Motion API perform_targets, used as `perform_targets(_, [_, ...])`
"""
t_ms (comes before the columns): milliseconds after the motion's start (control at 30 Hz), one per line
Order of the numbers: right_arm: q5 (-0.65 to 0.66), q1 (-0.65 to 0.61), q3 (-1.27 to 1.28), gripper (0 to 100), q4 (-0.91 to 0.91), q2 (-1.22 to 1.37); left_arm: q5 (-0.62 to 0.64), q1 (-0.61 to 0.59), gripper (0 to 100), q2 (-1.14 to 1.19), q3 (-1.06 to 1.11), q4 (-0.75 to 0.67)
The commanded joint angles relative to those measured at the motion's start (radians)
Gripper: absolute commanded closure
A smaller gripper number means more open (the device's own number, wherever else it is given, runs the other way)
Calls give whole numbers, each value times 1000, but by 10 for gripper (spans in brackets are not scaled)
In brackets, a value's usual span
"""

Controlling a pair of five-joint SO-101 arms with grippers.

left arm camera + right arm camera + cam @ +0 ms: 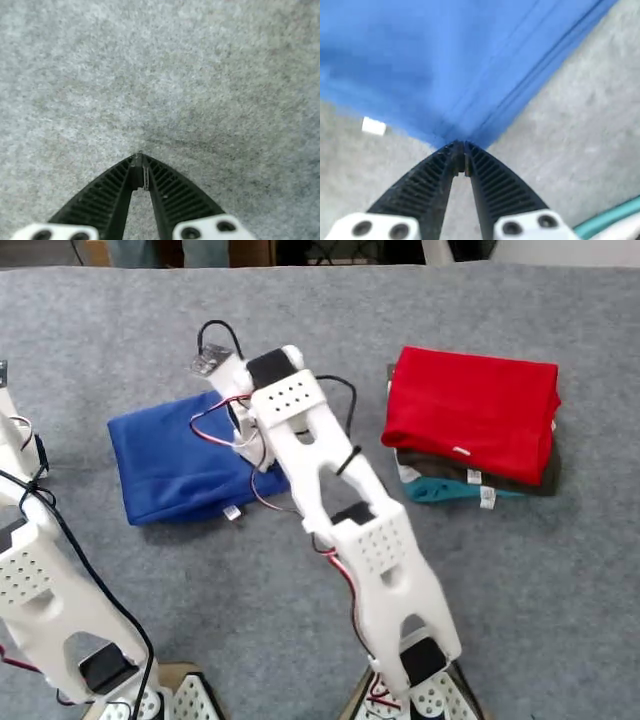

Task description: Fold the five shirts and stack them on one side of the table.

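A folded blue shirt lies left of the table's middle. My right gripper is down at its right-hand corner, fingers shut with nothing between the tips. In the high view that gripper sits under the white wrist at the shirt's right edge. To the right is a stack with a red shirt on top, a brown one under it and a teal one below. My left gripper is shut over bare grey felt, holding nothing.
The left arm stands at the table's left edge, apart from the shirts. A white label sticks out of the blue shirt's near edge. Grey felt covers the table, with free room at the back and front. A teal edge shows near the right gripper.
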Motion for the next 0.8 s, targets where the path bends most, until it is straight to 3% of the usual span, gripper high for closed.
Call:
perform_targets(0, [-3, 17, 196, 984, 8, -124, -2, 7, 970, -6, -4, -17])
perform_targets(200, [-3, 109, 372, 984, 8, -203, -2, 7, 970, -6, -4, -17])
perform_targets(433, [-9, 132, 231, 984, 6, -286, -8, 33, 971, -9, -5, -12])
perform_targets(500, [-9, 132, 202, 984, 8, -306, -8, 51, 971, -29, -24, 63])
perform_targets(633, [-11, 130, 213, 984, 9, -364, 2, 102, 971, -172, -162, 344])
perform_targets(767, [-11, 114, 292, 984, 8, -455, 100, 225, 971, -293, -196, 462])
